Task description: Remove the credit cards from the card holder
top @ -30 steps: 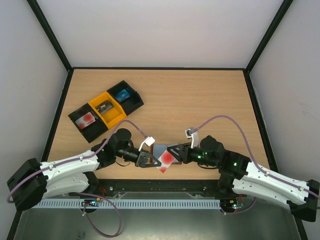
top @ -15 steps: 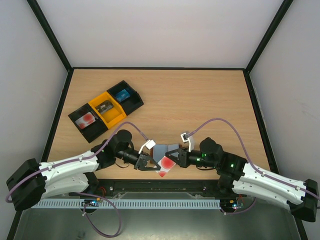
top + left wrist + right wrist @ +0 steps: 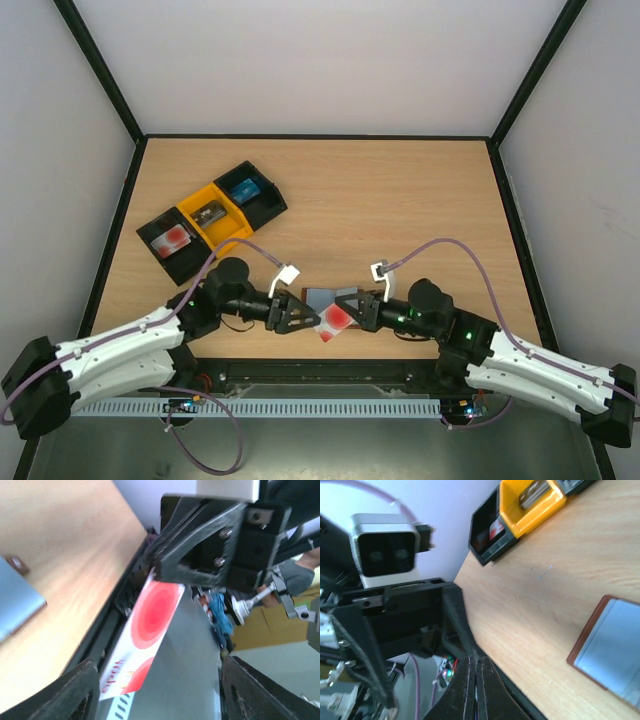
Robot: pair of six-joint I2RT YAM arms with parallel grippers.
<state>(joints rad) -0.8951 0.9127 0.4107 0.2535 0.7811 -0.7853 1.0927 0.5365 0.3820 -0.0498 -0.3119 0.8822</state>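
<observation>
A pale credit card with red patches [image 3: 335,320] hangs above the table, short of its near edge. My right gripper [image 3: 352,314] is shut on its right edge. In the left wrist view the card [image 3: 145,625] sits between my left gripper's [image 3: 160,695] spread fingers, apart from the right finger [image 3: 255,690]. That left gripper [image 3: 308,316] is open. The right wrist view has the card edge-on between the right gripper's [image 3: 477,672] pressed fingers. The card holder [image 3: 324,297] lies open on the table behind both grippers, grey-blue inside with a brown rim [image 3: 612,650].
Three joined trays stand at the back left: a black one [image 3: 172,240] with a red-patched card, a yellow one [image 3: 212,215] with a dark card, and a black one [image 3: 247,190] with a blue card. The table's black front rail [image 3: 107,630] runs along its near edge.
My left gripper has opened and let go of the red-patched card. My right gripper has closed on that card.
</observation>
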